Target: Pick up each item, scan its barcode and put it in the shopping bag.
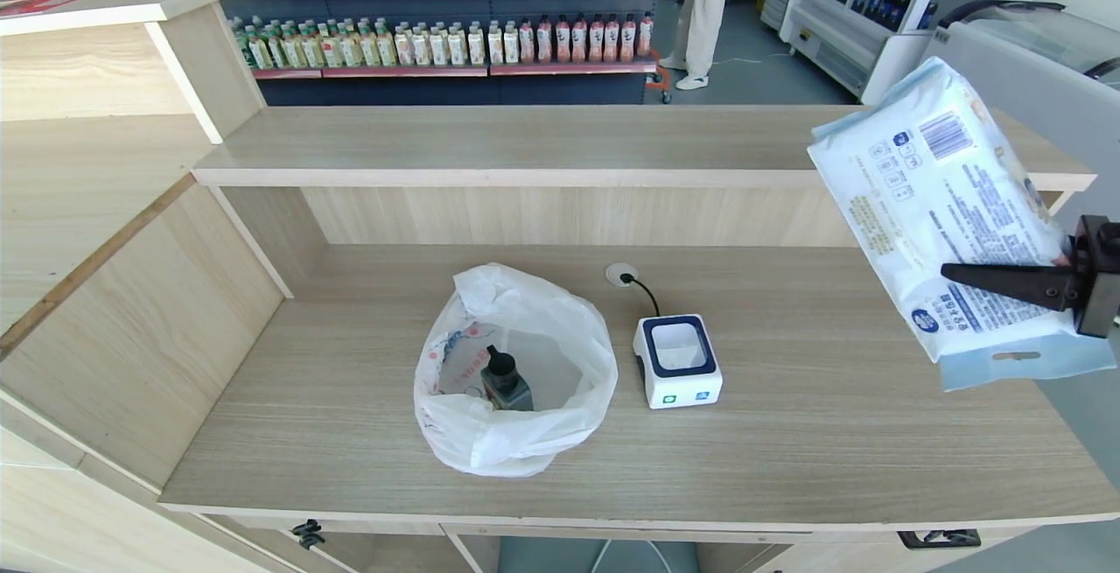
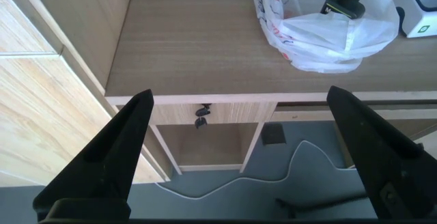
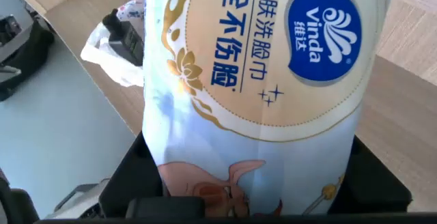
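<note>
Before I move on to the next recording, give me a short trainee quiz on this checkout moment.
1. True or false: the shopping bag is empty.
2. What does the right claw hold?
A. a white soft pack
B. a glass jar
C. nothing
3. Fill in: the scanner stands on the counter on the bag's ___ side, by the robot's own sides.

Key
1. False: a dark bottle stands inside it.
2. A
3. right
</note>
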